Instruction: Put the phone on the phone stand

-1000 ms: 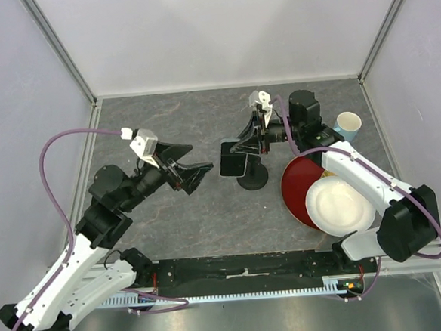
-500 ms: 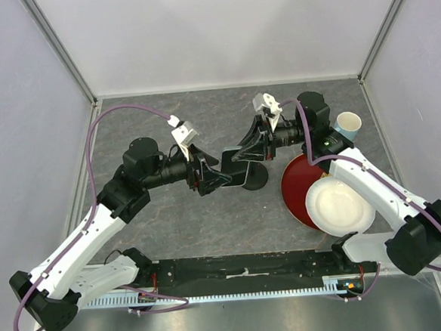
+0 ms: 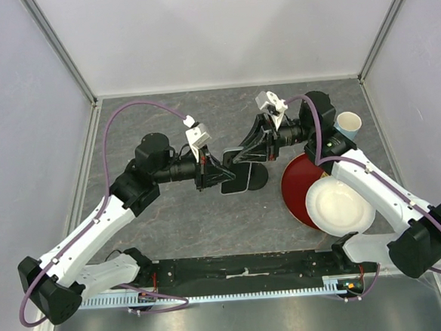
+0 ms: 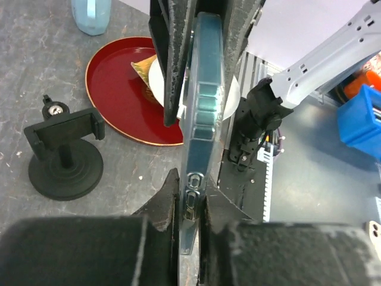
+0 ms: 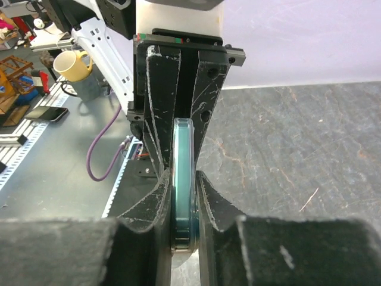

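Left hand (image 3: 220, 178) and right hand (image 3: 244, 153) meet nose to nose above the table (image 3: 210, 227). Both are at the phone (image 3: 234, 183), which hangs in the air just left of the stand (image 3: 258, 176). From up here you cannot read either jaw gap. Red plate (image 3: 294, 183), white plate (image 3: 338, 206) and cup (image 3: 348, 123) lie to the right.

Left wrist: left hand (image 4: 191, 186) is clenched on the phone (image 4: 206, 113), which shows edge-on, with one finger pressed to each flat face. The right hand's fingers (image 4: 172, 65) clamp the far end the same way. The stand (image 4: 62, 156) sits on the table, lower left, cradle empty and well apart from the phone.

Right wrist: right hand (image 5: 183, 199) grasps the phone (image 5: 183, 161) by its faces. The left hand's fingers (image 5: 159, 101) pinch the opposite end.

Handling, judged:
- Thin, stiff and light; it will not flex.
- The edge looks glossy and greenish, so expect it to slip under a weak pinch.
- Likely fragile if dropped on the table.
- Grip the flat faces near one end and keep off the side buttons seen by the left wrist.
- Leave free the stretch that the cradle must take.

Writing: none legible on phone, stand or plates. No brand mark can be made out.
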You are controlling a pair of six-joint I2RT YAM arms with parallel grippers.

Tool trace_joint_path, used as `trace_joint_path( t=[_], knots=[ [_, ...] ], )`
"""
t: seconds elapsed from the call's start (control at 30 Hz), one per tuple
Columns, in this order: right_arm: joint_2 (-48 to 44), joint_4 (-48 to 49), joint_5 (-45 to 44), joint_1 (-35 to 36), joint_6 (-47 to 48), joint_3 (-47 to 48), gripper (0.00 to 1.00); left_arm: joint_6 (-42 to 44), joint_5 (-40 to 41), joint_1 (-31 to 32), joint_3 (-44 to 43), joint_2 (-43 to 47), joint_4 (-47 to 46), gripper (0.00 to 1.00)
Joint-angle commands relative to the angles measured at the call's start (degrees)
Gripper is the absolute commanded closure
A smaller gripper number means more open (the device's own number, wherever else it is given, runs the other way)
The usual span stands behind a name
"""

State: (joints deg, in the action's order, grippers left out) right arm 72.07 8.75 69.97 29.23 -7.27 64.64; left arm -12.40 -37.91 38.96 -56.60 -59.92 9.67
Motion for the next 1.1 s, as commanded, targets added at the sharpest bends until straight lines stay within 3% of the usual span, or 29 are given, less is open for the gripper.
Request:
trace_joint_path(
  t=[0.0,0.03,0.1,0.13,0.17,0.23,0.47,0.57,0.7,0.87,0.97,1.0,1.03,1.07],
  knots=[
    [-1.23,3.91,-0.17,0.56,-0.30,2.07,0.76,0.36,-0.33,-0.29,-0.53,1.37,-3.78,0.98],
    [-1.32,2.86,-0.71,0.56,0.32,2.07,0.56,0.45,2.38,-0.38,-0.36,2.08,-3.61,0.98],
    [-1.06,1.89,-1.07,0.56,2.16,1.81,0.38,0.71,4.94,-0.29,0.52,5.32,-3.78,0.98],
    [-0.88,-0.03,-1.16,0.56,3.30,1.80,0.24,0.71,6.69,-0.38,0.87,6.73,-4.13,0.98],
    [-0.62,-1.01,-1.24,0.56,4.44,1.89,0.18,0.89,7.23,-0.38,1.83,8.05,-5.09,0.98],
    [-0.27,-2.25,-0.46,0.56,6.74,1.72,0.12,0.19,8.64,-0.38,2.98,12.34,-6.59,0.98],
    [0.96,-1.37,0.78,4.68,8.58,1.80,0.09,-3.85,8.38,-0.38,5.71,18.52,-14.50,0.98],
    [1.58,-1.55,1.39,6.35,8.50,2.59,0.14,-5.96,6.19,-0.29,5.62,18.61,-18.28,0.98],
    [2.54,-1.37,3.24,7.59,7.62,4.08,0.38,-7.37,5.13,-0.38,5.53,18.09,-21.53,0.98],
    [3.95,2.31,1.92,9.78,3.93,4.53,0.46,-8.69,3.11,-0.29,5.71,16.07,-24.79,0.98],
    [4.56,2.58,2.10,10.14,3.31,5.14,0.69,-8.43,2.58,-0.38,5.80,15.36,-25.67,0.98],
    [4.65,2.41,2.10,10.14,3.31,5.40,0.88,-8.34,2.32,-0.29,5.80,15.45,-25.84,0.98],
    [4.74,2.32,2.10,10.14,3.49,5.49,1.00,-8.34,2.14,-0.29,5.88,15.45,-26.10,0.98],
    [4.74,2.06,1.83,10.14,3.84,5.41,1.00,-8.43,1.97,-0.38,5.71,15.36,-25.93,0.98]
  ],
)
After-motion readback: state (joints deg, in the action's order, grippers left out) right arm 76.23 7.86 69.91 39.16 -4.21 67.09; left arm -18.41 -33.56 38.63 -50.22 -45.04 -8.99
